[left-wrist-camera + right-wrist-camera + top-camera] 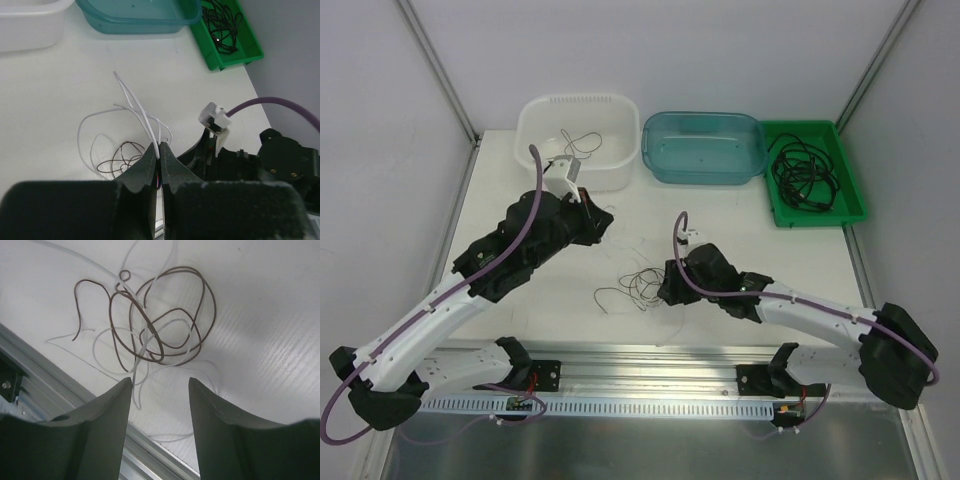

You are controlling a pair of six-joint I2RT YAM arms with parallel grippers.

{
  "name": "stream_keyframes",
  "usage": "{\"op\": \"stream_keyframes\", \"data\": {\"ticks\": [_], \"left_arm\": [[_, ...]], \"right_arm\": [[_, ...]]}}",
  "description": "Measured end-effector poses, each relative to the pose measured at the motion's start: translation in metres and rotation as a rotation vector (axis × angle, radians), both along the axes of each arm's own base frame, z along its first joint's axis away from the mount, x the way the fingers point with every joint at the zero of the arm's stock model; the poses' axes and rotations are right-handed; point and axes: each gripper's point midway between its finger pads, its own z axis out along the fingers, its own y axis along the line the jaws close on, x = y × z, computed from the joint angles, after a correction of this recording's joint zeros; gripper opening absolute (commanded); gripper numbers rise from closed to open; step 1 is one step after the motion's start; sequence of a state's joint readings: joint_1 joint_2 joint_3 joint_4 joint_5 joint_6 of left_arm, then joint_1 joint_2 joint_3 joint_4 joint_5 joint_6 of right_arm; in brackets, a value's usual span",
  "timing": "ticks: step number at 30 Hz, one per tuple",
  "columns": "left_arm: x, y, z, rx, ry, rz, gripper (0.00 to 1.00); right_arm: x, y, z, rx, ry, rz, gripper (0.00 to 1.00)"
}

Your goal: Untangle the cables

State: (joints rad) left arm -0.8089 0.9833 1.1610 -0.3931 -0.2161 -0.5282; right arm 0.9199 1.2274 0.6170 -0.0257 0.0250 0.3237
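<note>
Left claw (159,146) grips white cable (135,102); right claw (160,385) released over brown tangle (151,335); tub (130,22) beyond.

No legible text, label, brand mark, number or sign is present on any surface in the three camera views.

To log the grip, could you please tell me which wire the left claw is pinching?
The white wire, inside the left claw; the brown wire lies loose.

Place: a robotics lab cell is indicated.
Walls: plain white panels (670,50) are framed by grey metal struts (438,70).
Base: an aluminium rail (650,365) is fixed along the white tabletop (750,215).
</note>
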Motion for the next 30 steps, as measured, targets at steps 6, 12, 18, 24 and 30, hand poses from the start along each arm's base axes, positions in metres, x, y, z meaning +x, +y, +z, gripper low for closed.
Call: {"op": "stream_keyframes", "data": {"ticks": [6, 12, 18, 24, 30], "left_arm": [[-0.007, 0.004, 0.005, -0.015, -0.005, -0.018, 0.01], [-0.01, -0.004, -0.006, -0.001, 0.031, -0.056, 0.01], [-0.015, -0.007, -0.01, 0.001, 0.053, -0.088, 0.0], [-0.018, -0.009, -0.011, -0.001, 0.062, -0.106, 0.0], [-0.021, -0.013, -0.013, -0.004, 0.072, -0.131, 0.0]], "right_arm": [[-0.001, 0.0, 0.069, 0.091, -0.21, 0.13, 0.54], [0.006, 0.016, 0.139, 0.16, -0.389, 0.245, 0.54], [0.02, 0.03, 0.171, 0.159, -0.489, 0.312, 0.54], [0.031, 0.049, 0.153, 0.116, -0.462, 0.415, 0.59], [0.041, 0.058, 0.144, 0.092, -0.449, 0.464, 0.63]]}}
